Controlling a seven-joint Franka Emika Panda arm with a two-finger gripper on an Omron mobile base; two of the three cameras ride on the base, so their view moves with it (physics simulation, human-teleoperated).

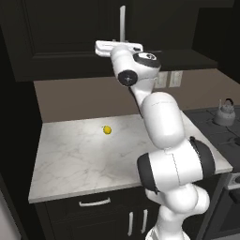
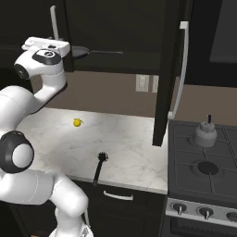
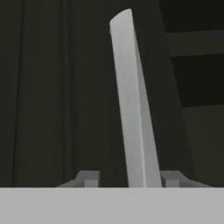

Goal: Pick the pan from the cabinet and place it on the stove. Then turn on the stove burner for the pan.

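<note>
The pan (image 2: 80, 52) is a dark, shallow round dish on the cabinet shelf, its long handle pointing right. The cabinet (image 1: 56, 33) is black-brown; its right door (image 2: 166, 69) stands open, seen edge-on. My gripper (image 3: 130, 179) is up at the left door's vertical silver bar handle (image 3: 131, 105), one finger on each side. The right fingertip (image 3: 171, 178) is almost against the bar and the left one stands a little off it, so the jaws are still open. In the left base view my gripper (image 1: 122, 43) sits at the foot of that handle (image 1: 122, 21). The stove (image 2: 199, 152) lies to the right.
A small silver kettle (image 2: 205, 132) stands on the stove's back burner, and knobs (image 2: 206, 213) line its front. On the white marble counter (image 2: 129, 143) lie a lemon (image 2: 77, 122) and a black dish brush (image 2: 99, 167). The open door hangs over the counter's right end.
</note>
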